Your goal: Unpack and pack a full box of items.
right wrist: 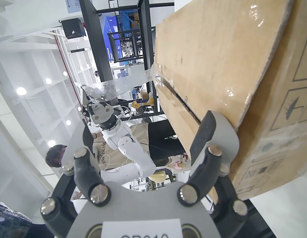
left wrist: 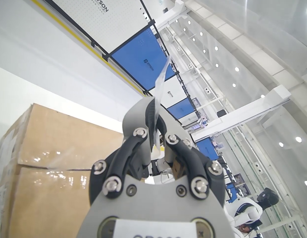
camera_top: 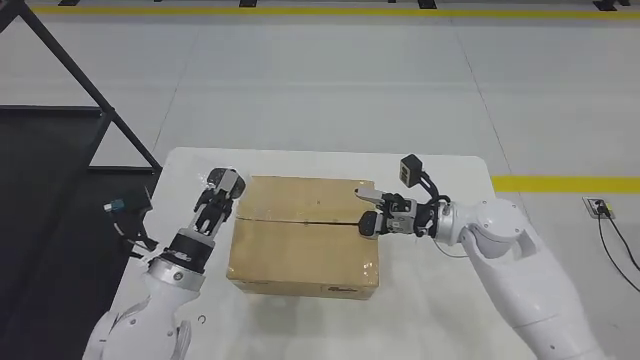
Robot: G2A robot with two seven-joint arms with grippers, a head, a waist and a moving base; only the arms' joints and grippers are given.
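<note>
Left claw (camera_top: 220,192), top view: at the box's (camera_top: 300,250) 10 o'clock corner; right claw (camera_top: 368,210) at 3 o'clock, on the seam's end. Seam runs 9 to 3; box sits mid-worktop (camera_top: 430,300).
Left wrist view: left claw clamps a clear tape strip (left wrist: 161,75).
Right wrist view: right claw gapes, one finger against the box edge; strip meets the seam's far end. Judgement: left arm nearer for the peel.
</note>
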